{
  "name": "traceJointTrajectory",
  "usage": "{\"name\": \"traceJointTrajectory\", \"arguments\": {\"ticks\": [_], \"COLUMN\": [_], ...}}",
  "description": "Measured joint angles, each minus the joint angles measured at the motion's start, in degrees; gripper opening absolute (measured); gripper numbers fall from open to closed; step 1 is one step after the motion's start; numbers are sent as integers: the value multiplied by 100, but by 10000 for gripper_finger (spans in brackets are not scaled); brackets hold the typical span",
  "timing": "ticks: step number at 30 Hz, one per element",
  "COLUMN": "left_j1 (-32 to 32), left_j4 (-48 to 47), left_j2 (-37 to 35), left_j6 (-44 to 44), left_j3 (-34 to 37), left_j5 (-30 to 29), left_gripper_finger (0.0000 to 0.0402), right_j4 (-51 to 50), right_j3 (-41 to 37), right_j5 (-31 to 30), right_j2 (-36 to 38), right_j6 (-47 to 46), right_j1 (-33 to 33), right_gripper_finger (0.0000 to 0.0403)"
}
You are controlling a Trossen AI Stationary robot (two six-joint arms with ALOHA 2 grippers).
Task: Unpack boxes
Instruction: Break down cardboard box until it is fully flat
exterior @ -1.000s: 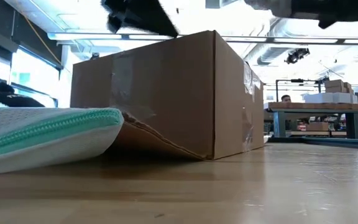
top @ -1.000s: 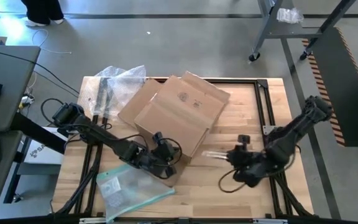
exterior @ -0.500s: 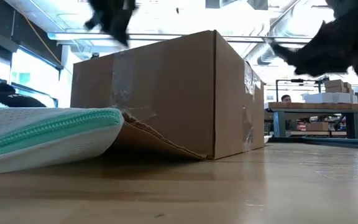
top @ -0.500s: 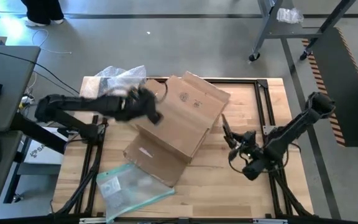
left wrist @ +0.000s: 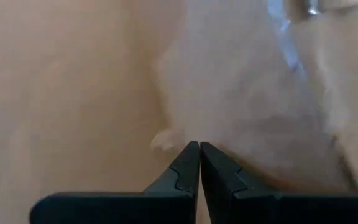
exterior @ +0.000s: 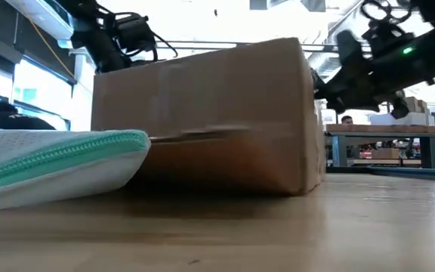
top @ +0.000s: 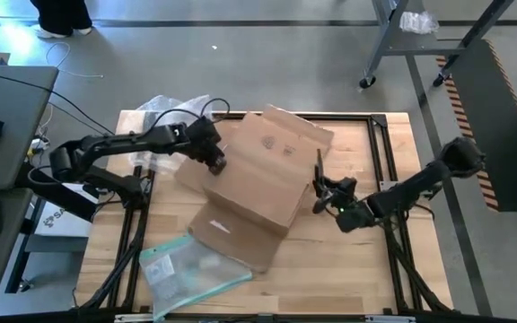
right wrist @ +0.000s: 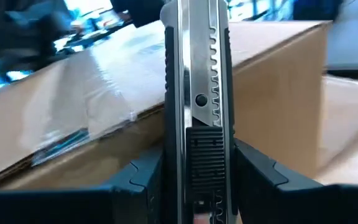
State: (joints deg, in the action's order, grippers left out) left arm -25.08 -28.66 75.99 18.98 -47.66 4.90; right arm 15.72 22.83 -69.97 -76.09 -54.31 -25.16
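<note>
A: Okay, where's the cardboard box [top: 263, 170]?

B: Mid-table, toward the far side, one flap splayed flat toward the near edge. Low view shows it sitting on the wood table [exterior: 278, 234], clear tape on its side.

A: Left gripper [top: 215, 162]?

B: At the box's left top edge, on or just above it. Left wrist view has the fingertips [left wrist: 191, 155] pressed together, nothing between them, blurred cardboard right ahead.

A: Right gripper [top: 323, 191]?

B: Just beside the box's right side, clamped on a utility knife [right wrist: 196, 93]. Right wrist view shows the knife upright between the fingers, pointing at the box [right wrist: 104, 93].

A: Other stuff?

B: Clear pouch with teal edge [top: 191, 269] near the front left, next to the flap. Bubble wrap [top: 173, 112] at the far left corner.
</note>
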Motion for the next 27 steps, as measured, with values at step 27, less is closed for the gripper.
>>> {"name": "traceJointTrajectory", "arguments": {"ticks": [27], "left_j1": [3910], "left_j4": [547], "left_j2": [-1550], "left_j6": [3333], "left_j3": [266], "left_j5": [-2860], "left_gripper_finger": [0], "right_j4": [-1474], "right_j3": [3385], "right_j5": [3976], "right_j2": [428], "right_j6": [5632], "right_j1": [4935], "right_gripper_finger": [124]}}
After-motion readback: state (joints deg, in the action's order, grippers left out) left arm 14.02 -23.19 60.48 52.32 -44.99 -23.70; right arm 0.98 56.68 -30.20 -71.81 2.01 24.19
